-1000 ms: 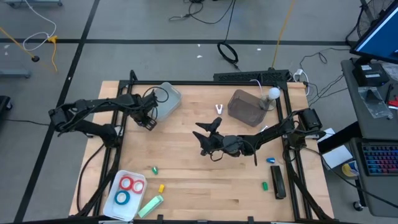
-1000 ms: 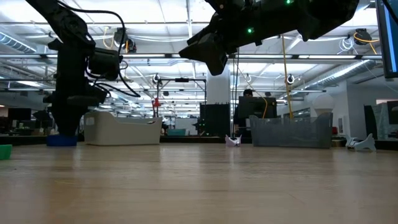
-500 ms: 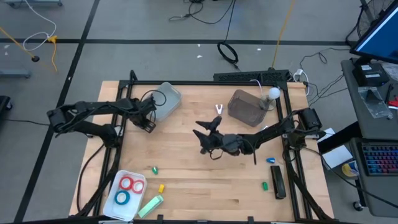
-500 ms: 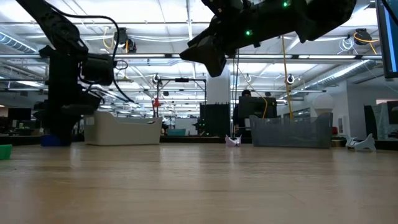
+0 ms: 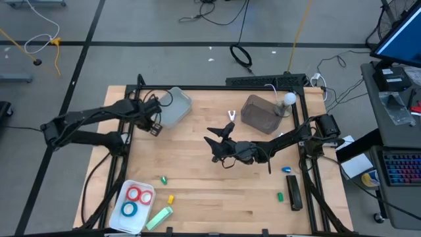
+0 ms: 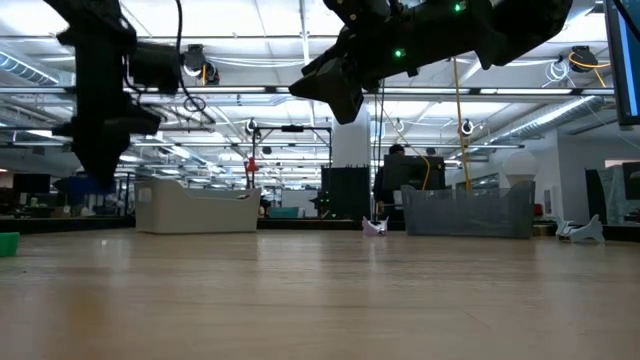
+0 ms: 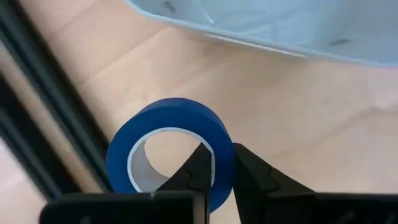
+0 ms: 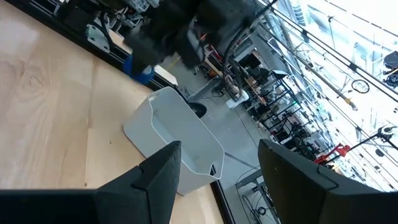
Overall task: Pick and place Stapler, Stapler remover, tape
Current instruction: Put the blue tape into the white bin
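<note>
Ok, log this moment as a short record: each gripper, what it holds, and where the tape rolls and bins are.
left gripper: shut on the wall of a blue tape roll, raised off the table beside the white bin
right gripper: open, empty, above the table's middle
white tray: near left corner, holds two red rolls and a blue roll
grey bin: far right side

Left gripper (image 7: pixel 216 180) now higher, blue tape (image 7: pixel 169 149) pinched between fingers, off table (image 5: pixel 217 197)
</note>
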Action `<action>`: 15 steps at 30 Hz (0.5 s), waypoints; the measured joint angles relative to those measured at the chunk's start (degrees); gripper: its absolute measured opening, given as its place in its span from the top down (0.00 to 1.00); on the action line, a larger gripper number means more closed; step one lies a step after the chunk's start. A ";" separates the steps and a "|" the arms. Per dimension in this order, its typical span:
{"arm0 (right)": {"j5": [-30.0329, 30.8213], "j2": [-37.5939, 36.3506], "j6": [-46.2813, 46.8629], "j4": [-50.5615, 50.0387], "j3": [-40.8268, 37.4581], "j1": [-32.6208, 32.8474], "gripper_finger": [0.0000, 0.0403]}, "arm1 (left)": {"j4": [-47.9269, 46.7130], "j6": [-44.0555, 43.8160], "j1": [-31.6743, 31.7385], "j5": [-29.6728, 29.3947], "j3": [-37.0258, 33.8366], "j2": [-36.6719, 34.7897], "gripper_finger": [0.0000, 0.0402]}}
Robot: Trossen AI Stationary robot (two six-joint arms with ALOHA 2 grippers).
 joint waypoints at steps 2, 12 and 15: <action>0.00 0.00 0.02 0.00 0.00 0.00 0.48 | -3.30 -1.63 -1.82 1.03 2.46 -2.03 0.91; 0.00 0.00 0.02 0.00 0.00 0.00 0.48 | -12.44 -15.95 -19.00 14.15 11.13 -8.70 0.91; 0.00 0.00 0.02 0.00 0.00 0.00 0.48 | -12.59 -22.62 -26.24 17.36 11.72 -8.82 0.91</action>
